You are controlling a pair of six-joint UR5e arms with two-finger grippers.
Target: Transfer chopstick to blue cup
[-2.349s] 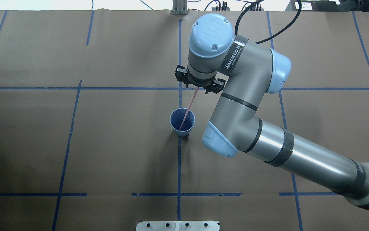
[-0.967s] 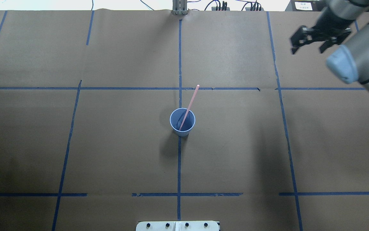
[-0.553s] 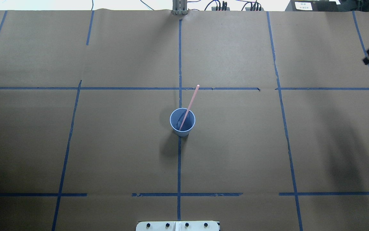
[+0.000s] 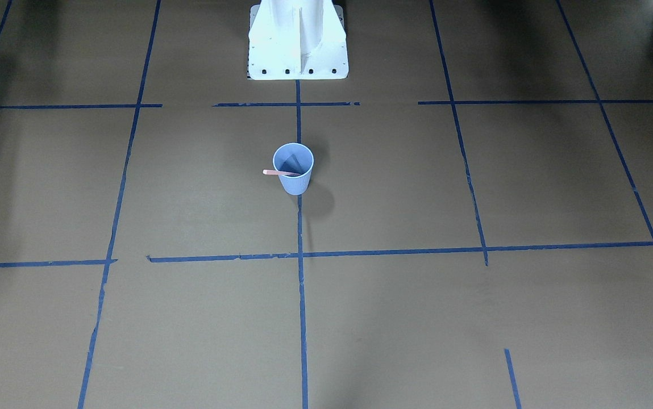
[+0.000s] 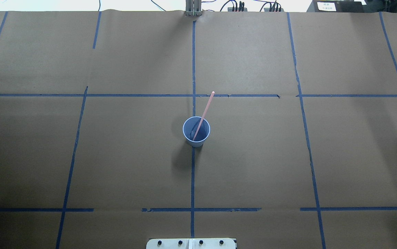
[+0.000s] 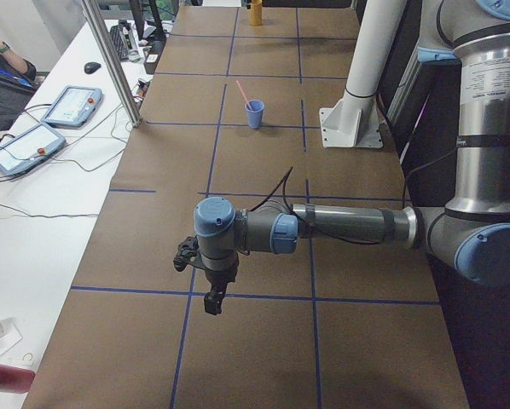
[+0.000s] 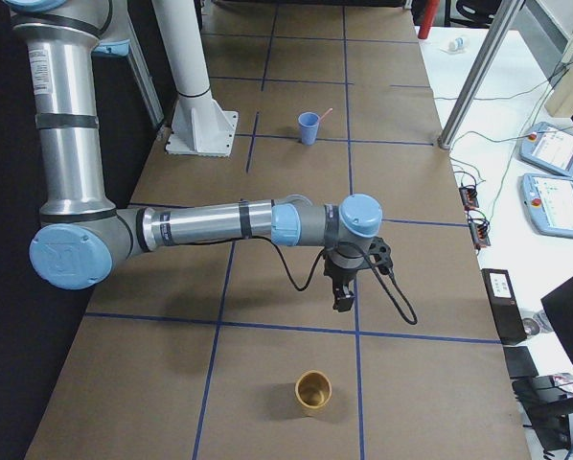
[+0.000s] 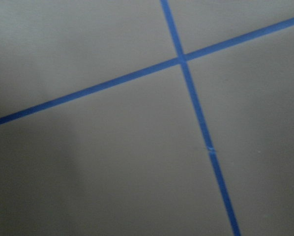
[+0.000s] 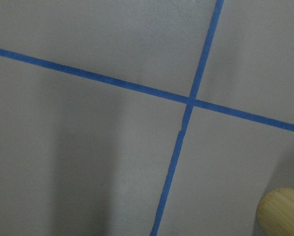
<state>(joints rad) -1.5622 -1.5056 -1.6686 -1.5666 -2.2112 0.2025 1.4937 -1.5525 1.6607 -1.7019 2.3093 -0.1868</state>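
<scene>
Now chopstick point(image 5: 205, 110) leans inside blue cup point(image 5: 198, 143); left tool point(image 6: 211, 303), right tool point(image 7: 345, 301): open, empty.

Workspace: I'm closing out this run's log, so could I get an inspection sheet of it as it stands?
Surface: table covered in brown paper with a blue tape grid.
Job's things: chopstick stands slanted in the upright blue cup, its top end past the rim.
Clutter: tan cup at the table's right-arm end.
End effectors: left end effector and right end effector hang over the table ends, far from the blue cup; both open.
Cables: black wrist cable on each arm.
Surroundings: teach pendants on a side bench; a person's arm.
</scene>
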